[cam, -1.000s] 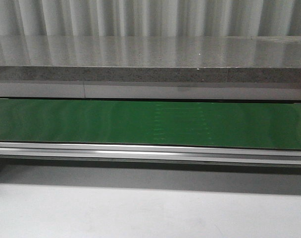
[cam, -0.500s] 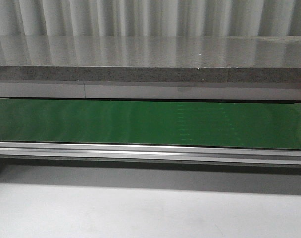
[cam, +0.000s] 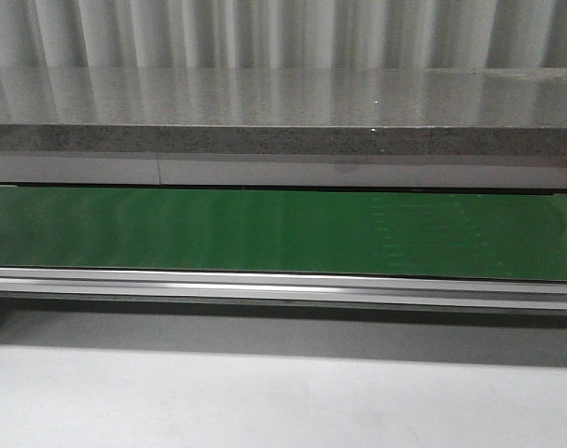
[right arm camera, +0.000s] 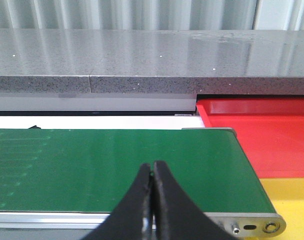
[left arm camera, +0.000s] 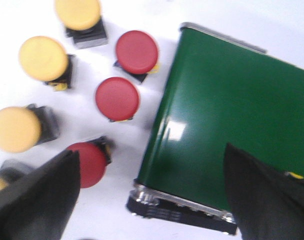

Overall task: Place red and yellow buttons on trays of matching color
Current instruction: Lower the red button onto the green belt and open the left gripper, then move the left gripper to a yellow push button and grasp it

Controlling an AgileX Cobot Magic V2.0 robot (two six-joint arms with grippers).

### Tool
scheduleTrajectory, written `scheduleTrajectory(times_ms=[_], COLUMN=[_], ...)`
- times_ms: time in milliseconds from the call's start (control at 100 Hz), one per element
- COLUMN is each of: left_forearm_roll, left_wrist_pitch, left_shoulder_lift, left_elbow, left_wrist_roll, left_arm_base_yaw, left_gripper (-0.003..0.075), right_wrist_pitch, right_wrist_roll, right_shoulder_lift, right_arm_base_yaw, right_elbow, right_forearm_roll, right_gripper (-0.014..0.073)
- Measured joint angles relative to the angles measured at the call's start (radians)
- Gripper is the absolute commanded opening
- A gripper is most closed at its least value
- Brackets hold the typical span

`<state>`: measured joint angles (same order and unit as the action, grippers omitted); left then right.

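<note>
Hovering wide open and empty, the left gripper (left arm camera: 149,200) straddles the green conveyor belt's (left arm camera: 227,120) end; red buttons (left arm camera: 117,98) and yellow buttons (left arm camera: 43,58) stand caps-up beside that end. Right gripper (right arm camera: 152,200) is closed, empty, above the belt, with the red tray (right arm camera: 262,135) and yellow tray (right arm camera: 292,200) past its far end.
</note>
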<state>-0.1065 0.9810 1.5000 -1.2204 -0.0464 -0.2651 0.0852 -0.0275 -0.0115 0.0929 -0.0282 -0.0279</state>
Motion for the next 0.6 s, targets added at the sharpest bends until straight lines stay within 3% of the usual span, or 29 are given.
scheduleTrajectory(times_ms=[260, 600], left_forearm_roll=[0.014, 0.042], left_wrist_pitch=[0.009, -0.017], left_shoulder_lift=[0.053, 0.176], left_elbow=[0.028, 0.014], left_wrist_roll=[0.006, 0.030], left_arm_base_yaw=[-0.167, -0.197], left_gripper=[0.0562, 0.0542], right_wrist_pitch=[0.000, 0.000], right_wrist_roll=[0.000, 0.000], right_shoulder_lift=[0.000, 0.000], right_arm_base_yaw=[0.000, 0.000], right_elbow=[0.000, 0.000], right_forearm_roll=[0.000, 0.000], right_gripper=[-0.0065, -0.0065])
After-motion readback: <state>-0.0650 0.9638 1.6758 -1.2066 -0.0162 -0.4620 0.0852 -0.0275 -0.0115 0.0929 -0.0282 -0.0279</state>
